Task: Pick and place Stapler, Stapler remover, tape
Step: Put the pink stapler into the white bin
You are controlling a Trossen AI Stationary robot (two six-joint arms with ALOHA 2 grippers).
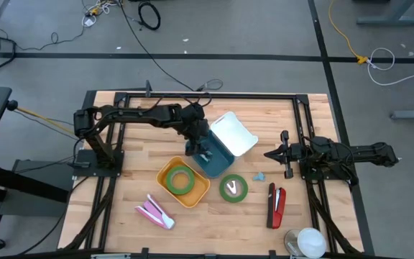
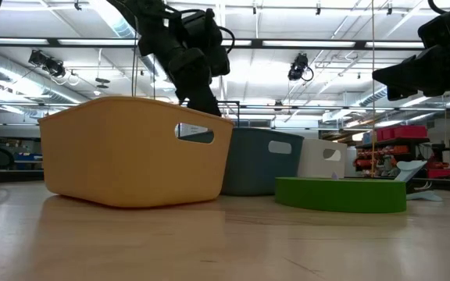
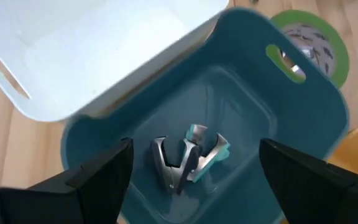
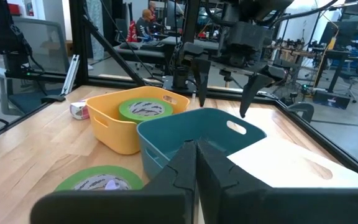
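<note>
A staple remover point(image 3: 188, 158) with metal jaws and teal grips lies on the floor of the teal bin point(image 3: 303, 118). My left gripper point(image 3: 194, 180) hangs open above it, pointing steeply down, one finger on either side and touching nothing; it also shows from above point(image 1: 201, 147). One green tape roll point(image 1: 182, 180) lies in the yellow bin point(image 1: 192, 196), and another point(image 1: 233, 188) lies flat on the table. A red and black stapler point(image 1: 276, 205) lies near the right front. My right gripper point(image 1: 270, 153) waits shut at the table's right, level.
A white bin point(image 1: 233, 133) stands against the teal bin's far right side. A pink stapler point(image 1: 154, 211) lies near the front left, a small blue staple remover mid-table, and a white round object point(image 1: 309, 241) at the front right edge.
</note>
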